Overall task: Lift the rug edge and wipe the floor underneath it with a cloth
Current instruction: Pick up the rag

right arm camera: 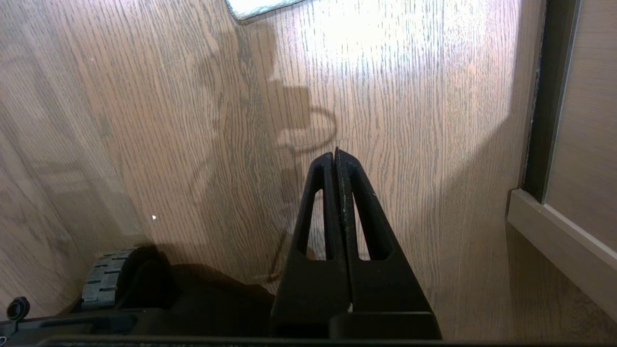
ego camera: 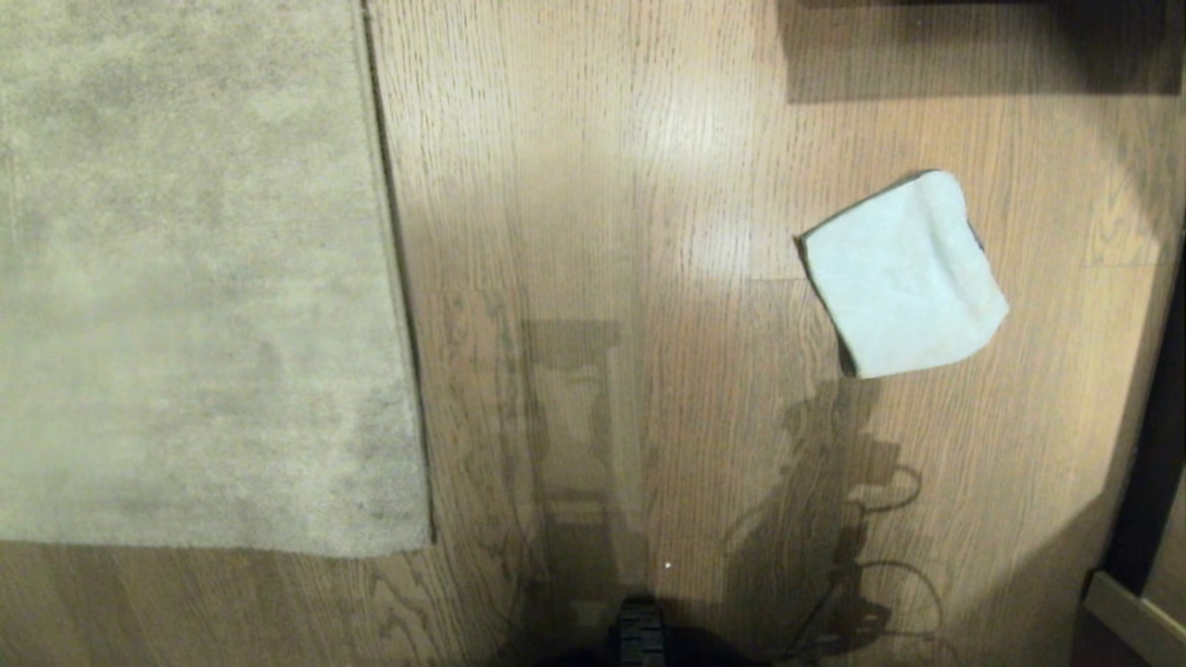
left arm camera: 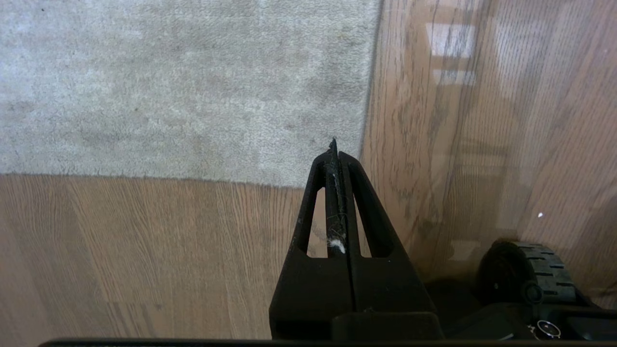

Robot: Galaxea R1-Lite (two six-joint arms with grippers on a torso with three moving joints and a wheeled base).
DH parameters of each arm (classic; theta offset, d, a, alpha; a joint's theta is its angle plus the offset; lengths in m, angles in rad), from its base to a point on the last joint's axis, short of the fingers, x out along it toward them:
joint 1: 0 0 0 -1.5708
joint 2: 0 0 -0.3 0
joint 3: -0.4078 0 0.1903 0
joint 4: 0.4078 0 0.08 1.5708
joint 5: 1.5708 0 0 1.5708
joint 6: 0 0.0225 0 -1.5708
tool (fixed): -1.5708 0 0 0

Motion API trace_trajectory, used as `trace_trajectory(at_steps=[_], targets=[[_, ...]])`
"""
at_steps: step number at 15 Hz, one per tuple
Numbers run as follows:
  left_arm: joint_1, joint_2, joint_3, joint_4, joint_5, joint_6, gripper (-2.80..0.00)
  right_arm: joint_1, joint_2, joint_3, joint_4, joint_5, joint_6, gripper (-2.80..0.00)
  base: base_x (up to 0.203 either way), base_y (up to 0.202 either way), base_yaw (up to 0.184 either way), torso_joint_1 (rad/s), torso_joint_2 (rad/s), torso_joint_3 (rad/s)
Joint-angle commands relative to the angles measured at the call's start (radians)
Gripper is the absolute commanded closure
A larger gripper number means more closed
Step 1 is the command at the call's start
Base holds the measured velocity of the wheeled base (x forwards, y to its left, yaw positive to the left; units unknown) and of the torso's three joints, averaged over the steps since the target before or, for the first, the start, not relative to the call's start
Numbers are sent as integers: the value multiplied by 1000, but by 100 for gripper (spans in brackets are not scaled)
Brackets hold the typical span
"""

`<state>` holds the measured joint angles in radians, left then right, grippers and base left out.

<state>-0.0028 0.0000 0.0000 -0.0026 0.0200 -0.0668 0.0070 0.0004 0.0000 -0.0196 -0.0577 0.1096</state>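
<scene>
I judge nothing is begun yet; my left gripper (left arm camera: 336, 144) and right gripper (right arm camera: 336, 153) both hang closed and empty above the floor (ego camera: 593, 232); the cloth (ego camera: 903, 275) lies on bare planks, well apart from the rug edge (ego camera: 394, 278), whose corner lies flat near me; next I must take the cloth; open room between them.

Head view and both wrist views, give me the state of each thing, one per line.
Mottled grey-beige short-pile rug edge: flat on floor, not lifted.
Pale blue-green microfibre cloth: lying folded on wood-plank floor, untouched.
Left hand: shut, empty, above rug corner.
Right hand: shut, empty, above bare floor.
</scene>
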Motion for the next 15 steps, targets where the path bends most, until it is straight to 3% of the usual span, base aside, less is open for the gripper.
trace_trajectory(at_steps=[1,15], targets=[[0,0,0,-1,0,-1,0,-1,0,0,0,-1,1,0,0,0,0,0,0,0],[0,0,0,-1,0,1,0,-1,0,0,0,-4,-4,0,0,0,0,0,0,0]])
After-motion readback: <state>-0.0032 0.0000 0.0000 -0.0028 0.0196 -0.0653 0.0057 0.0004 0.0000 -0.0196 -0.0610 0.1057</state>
